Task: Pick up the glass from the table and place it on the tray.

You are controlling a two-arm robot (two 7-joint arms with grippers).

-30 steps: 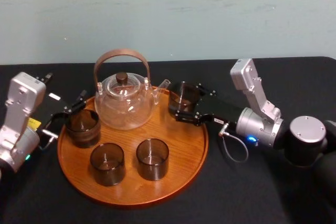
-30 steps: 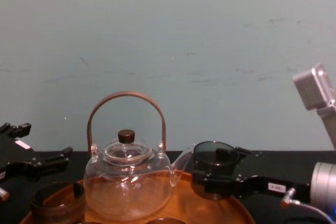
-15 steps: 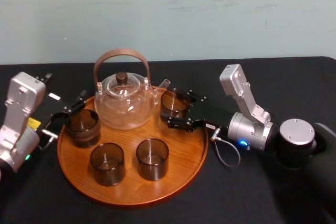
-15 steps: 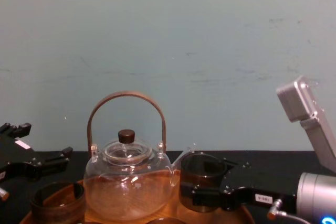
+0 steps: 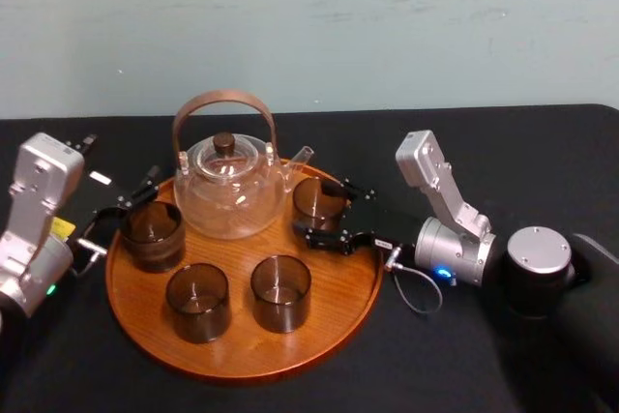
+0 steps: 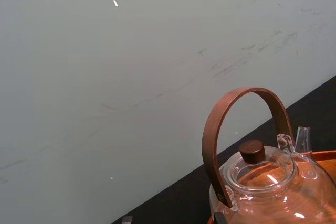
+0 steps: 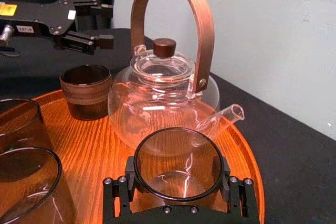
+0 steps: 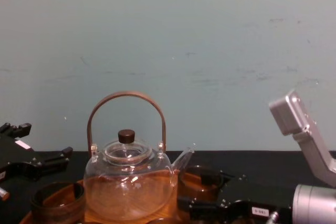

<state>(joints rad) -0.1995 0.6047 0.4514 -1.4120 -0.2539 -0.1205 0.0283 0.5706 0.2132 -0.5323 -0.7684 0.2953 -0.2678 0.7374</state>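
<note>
Glass (image 5: 317,200): gripped by our right hand (image 5: 327,215), low over the tray (image 5: 338,278); whether it touches, we cannot tell.
Teapot (image 5: 227,191): its spout is just beside that hand.
Our care: lower straight, release gently, back away from the spout.
Left hand (image 5: 128,198): open, idle, well apart.

1. A large round orange-brown wooden tray (image 5: 338,282) lies on the black cloth-topped table (image 5: 426,365).
2. A clear glass teapot with a curved wooden handle (image 5: 228,191) stands on the tray's back part.
3. Just right of the teapot, beside its spout, a smoky round drinking glass (image 5: 317,200) sits within the tray's rim, between the right gripper (image 5: 326,212) fingers, which touch it on both sides.
4. A second smoky glass (image 5: 152,234) stands on the tray's left part.
5. A third glass (image 5: 197,302) and a fourth glass (image 5: 280,292) stand side by side at the tray's front.
6. The left gripper (image 5: 124,212) sits at the tray's left edge, just beside the second smoky glass, its fingers apart.
</note>
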